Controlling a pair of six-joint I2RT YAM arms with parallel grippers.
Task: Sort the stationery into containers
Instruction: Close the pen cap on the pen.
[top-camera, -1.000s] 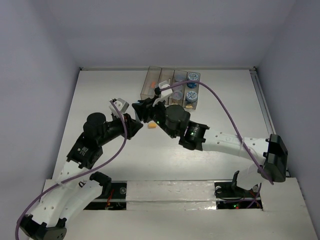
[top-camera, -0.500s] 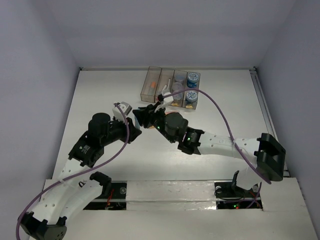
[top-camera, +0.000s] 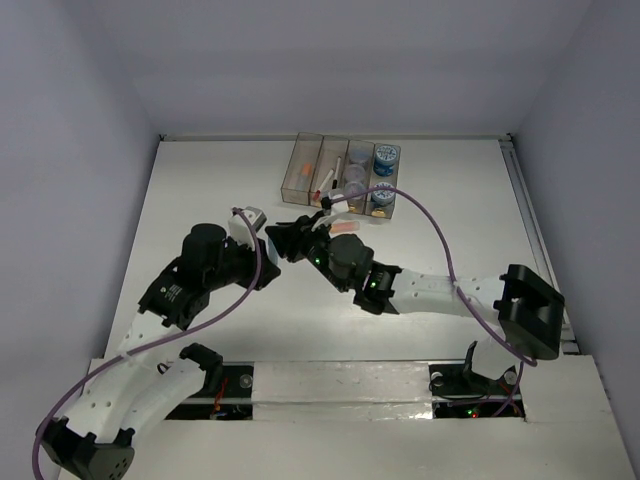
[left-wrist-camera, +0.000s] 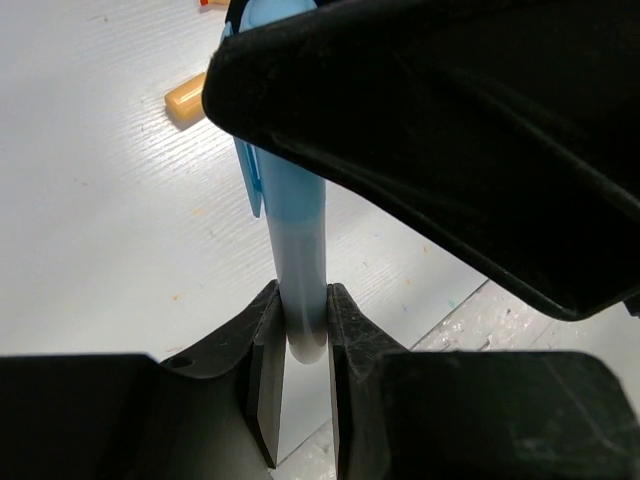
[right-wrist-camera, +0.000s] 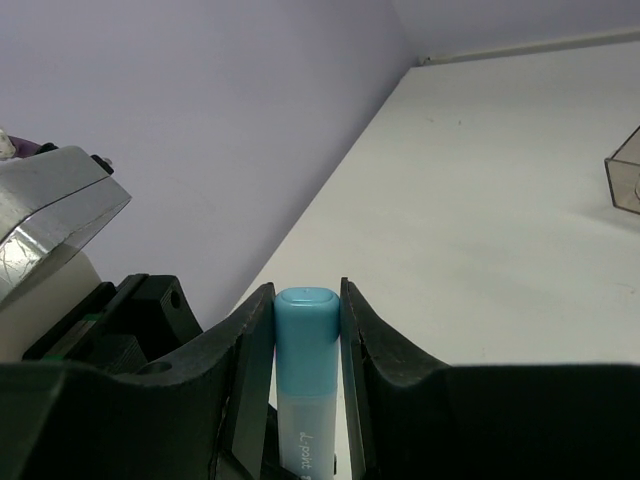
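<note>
- A white table (top-camera: 200, 190) boxed in by plain lilac-grey walls (top-camera: 320, 60) is the whole setting
- The blue marker (left-wrist-camera: 298, 240) hangs in the air above the middle of the table, near the front of the containers, and is hidden between the two wrists in the top view
- It looks light, rigid and smooth-skinned; a round plastic barrel like this will probably twist or slide in a loose pinch, so the best hold is across the barrel, clear of the clip on the cap
- The left gripper (left-wrist-camera: 300, 320) has its jaws pinching the marker's lower end
- The right gripper (right-wrist-camera: 305, 300) has its jaws closed on the capped end of the same marker, so both arms grip it at once
- One side would have to let go before the marker can be carried off
- An orange eraser (left-wrist-camera: 187, 103) lies loose on the table below
- Further back stand the containers (top-camera: 292, 180), joined in a row; the right-hand one holds blue-patterned jars (top-camera: 386, 153)
</note>
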